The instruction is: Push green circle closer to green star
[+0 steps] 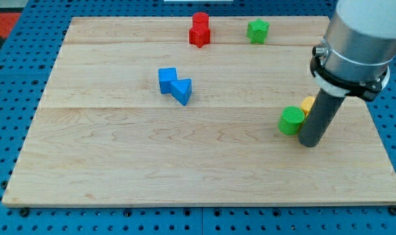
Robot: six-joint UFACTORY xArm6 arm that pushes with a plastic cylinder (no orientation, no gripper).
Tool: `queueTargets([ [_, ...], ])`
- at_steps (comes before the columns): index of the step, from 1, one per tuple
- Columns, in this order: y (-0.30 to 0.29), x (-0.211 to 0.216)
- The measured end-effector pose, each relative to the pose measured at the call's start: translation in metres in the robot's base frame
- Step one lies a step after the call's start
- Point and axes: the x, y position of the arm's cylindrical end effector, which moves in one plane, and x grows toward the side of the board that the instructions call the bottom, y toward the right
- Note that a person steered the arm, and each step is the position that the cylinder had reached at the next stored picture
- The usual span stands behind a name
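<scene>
Green circle [290,121] lies flat on the desk [119,163], in the view's right part, a little below the middle. It looks like a small, light, stiff disc with a ribbed top; I judge it will slide easily on the smooth wood and not bend or break. Being round, it may roll off sideways if pushed off-centre, so the contact should be on the side opposite to the green star [258,30], meaning its lower right edge.

A yellow block [308,104] sits just beside the circle at its upper right, partly hidden by the rod. My tip [311,143] rests on the desk just to the right of the circle, very near or touching it; I cannot tell which. The rod stands nearly upright, and there are no jaws to open or close.

The green star is well apart, near the view's top, with red blocks [199,30] to its left. Two blue blocks [175,85] lie near the centre.
</scene>
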Motion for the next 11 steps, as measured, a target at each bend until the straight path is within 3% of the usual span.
queueTargets([
  [1,-0.003,-0.033],
  [3,-0.053,0.009],
  [5,-0.06,-0.131],
  [6,-0.056,-0.15],
  [8,-0.1,-0.176],
  [11,-0.024,-0.223],
])
